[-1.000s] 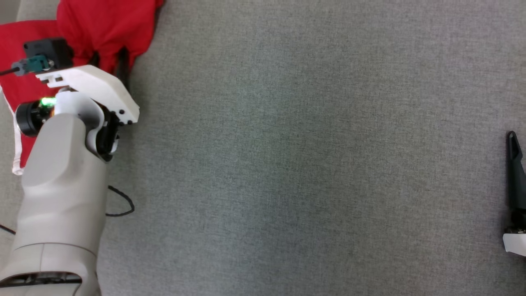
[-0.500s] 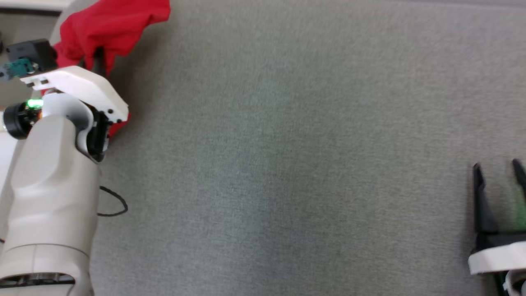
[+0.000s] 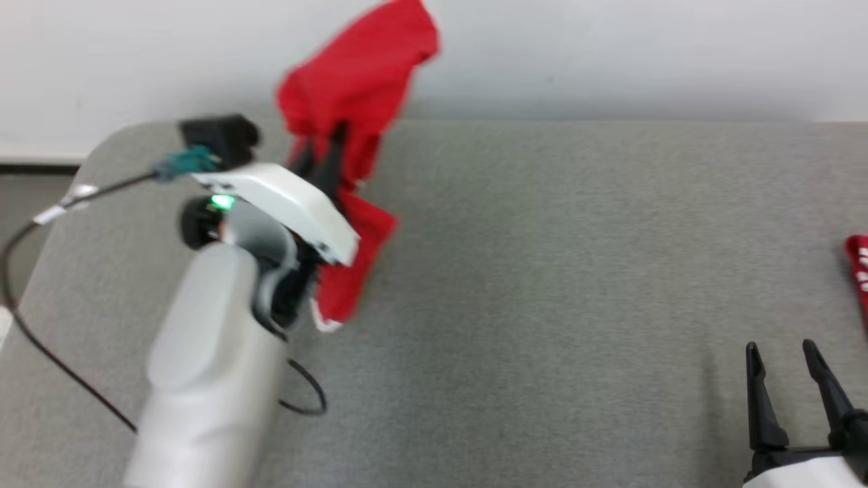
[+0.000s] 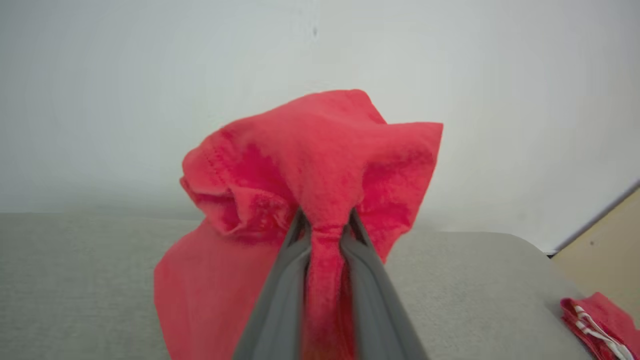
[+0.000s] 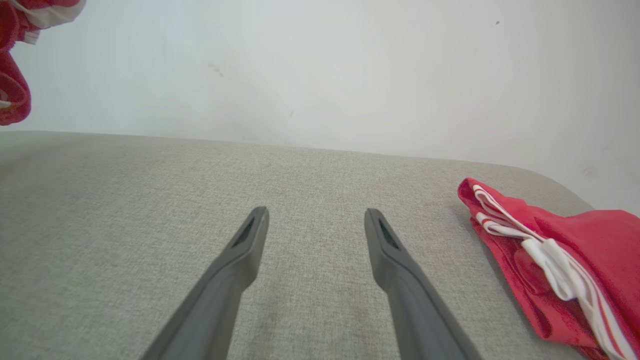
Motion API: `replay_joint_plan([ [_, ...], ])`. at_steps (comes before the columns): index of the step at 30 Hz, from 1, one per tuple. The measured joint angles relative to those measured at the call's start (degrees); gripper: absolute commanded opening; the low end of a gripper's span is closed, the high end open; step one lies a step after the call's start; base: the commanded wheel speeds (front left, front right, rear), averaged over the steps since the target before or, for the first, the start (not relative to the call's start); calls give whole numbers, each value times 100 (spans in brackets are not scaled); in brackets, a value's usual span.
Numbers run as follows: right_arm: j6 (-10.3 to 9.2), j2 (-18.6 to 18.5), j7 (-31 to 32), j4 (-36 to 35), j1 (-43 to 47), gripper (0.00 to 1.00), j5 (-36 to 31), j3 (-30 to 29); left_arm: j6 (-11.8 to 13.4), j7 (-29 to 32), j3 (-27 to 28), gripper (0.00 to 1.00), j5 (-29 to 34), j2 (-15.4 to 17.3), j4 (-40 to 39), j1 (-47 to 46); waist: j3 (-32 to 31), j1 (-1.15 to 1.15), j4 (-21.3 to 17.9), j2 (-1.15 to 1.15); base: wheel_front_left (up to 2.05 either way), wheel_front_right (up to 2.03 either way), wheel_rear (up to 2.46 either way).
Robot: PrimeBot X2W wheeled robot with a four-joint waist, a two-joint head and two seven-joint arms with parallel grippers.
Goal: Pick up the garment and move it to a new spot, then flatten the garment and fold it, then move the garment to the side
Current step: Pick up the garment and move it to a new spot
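Note:
The garment [image 3: 352, 81] is a red cloth, bunched and hanging in the air above the grey padded table [image 3: 542, 271]. My left gripper [image 3: 319, 159] is shut on a fold of it, and a white-edged hem dangles under the wrist. In the left wrist view the garment [image 4: 320, 150] puffs out over the left gripper [image 4: 326, 220], pinched between both fingers. My right gripper [image 3: 780, 349] stands open at the lower right, low over bare table. The right gripper [image 5: 316, 215] has nothing between its fingers, and the hanging garment [image 5: 12, 95] shows at the top left there.
A second red cloth with white stripes [image 5: 560, 250] lies folded at the table's right edge [image 3: 860, 268], right of my right gripper. A black cable [image 3: 41, 346] loops beside my left forearm. A white wall rises behind the table's far edge.
My left gripper has closed on the garment and lifted it off the table, carrying it rightwards. The head camera has tilted up, bringing the wall into view.

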Motion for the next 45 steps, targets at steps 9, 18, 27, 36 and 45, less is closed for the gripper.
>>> replay_joint_plan([
  [9,0,166,0,24,276,100,15,-4,119,1053,-1247,0,-1479,-129,-2684,1628,-409,-1,-573,0,0,0,0],
  [18,0,220,-1,40,319,100,38,55,854,1260,-2470,0,-2283,-138,-4001,2442,-463,-1,-939,0,0,0,0],
  [27,0,254,0,75,292,100,82,145,1141,1281,-2438,0,-2664,-120,-3222,2548,-355,-1,-1116,0,0,0,0],
  [36,0,272,0,135,192,100,99,207,1029,823,-2068,0,-2450,156,-1631,1945,-200,-1,-1278,0,0,0,0],
  [45,0,285,-1,227,73,100,118,308,882,53,-2027,100,-1944,315,-44,1141,-61,0,-1361,0,0,0,0],
])
